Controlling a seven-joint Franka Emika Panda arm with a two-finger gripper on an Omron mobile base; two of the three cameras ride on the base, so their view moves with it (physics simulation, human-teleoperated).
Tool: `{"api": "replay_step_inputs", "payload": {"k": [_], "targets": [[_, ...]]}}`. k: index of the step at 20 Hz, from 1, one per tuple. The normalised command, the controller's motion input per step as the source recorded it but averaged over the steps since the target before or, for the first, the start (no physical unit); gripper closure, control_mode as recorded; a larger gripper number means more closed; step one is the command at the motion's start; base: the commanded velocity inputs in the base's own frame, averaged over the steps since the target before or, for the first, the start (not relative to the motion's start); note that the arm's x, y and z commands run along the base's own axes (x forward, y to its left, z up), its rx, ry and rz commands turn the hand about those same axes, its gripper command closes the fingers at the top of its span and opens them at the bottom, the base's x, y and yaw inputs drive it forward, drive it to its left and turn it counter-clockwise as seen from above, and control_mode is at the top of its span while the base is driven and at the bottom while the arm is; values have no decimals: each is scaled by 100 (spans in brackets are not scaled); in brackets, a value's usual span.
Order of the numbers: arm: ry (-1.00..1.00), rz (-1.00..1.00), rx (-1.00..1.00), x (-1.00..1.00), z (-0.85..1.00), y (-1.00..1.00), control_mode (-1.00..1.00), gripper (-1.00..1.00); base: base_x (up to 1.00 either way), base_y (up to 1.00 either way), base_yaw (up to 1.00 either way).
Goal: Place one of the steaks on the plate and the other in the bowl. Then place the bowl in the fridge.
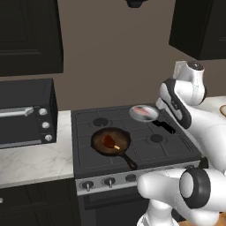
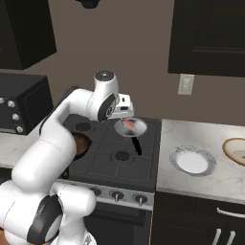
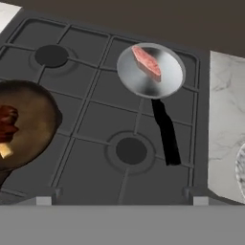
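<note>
Resting on the stove (image 1: 145, 152), both steaks were seen apart from the plate and bowl meant to receive them. The reddish-brown steak (image 1: 108, 141) lay in the black skillet (image 1: 111, 142) at the centre left of the left base view, presumably so that it could be cooked over a front burner. The pinkish steak (image 3: 146, 62) lay in a shiny silver pan (image 3: 150, 71) at the upper middle of the hand view, its dark handle (image 3: 165, 131) pointed down the frame toward the stove's front edge.

A white plate (image 2: 192, 161) was set on the marble counter (image 2: 210, 184) at the right of the right base view, well apart from both pans, and part of a cream bowl (image 2: 235, 151) was cut off by that view's right edge.

The gripper was held above the stove near the silver pan, and its jaws were judged to be spread wide with nothing between them, since both fingertips were shown clearly, far apart, and no held thing was. Neither steak was judged to have been delivered yet.
</note>
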Motion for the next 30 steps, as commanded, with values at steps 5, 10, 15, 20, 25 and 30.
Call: {"api": "replay_step_inputs", "payload": {"k": [5,10,15,20,25,30], "targets": [[4,0,0,50,-19,-3,-100,-100,0,0,0],[9,0,0,51,-22,0,-100,-100,0,0,0],[5,0,0,38,-25,0,-100,-100,0,0,0],[1,1,0,32,-35,0,-100,-100,0,0,0],[0,7,0,22,-43,0,-100,-100,0,0,0],[0,9,0,26,-36,0,-100,-100,0,0,0]]}}
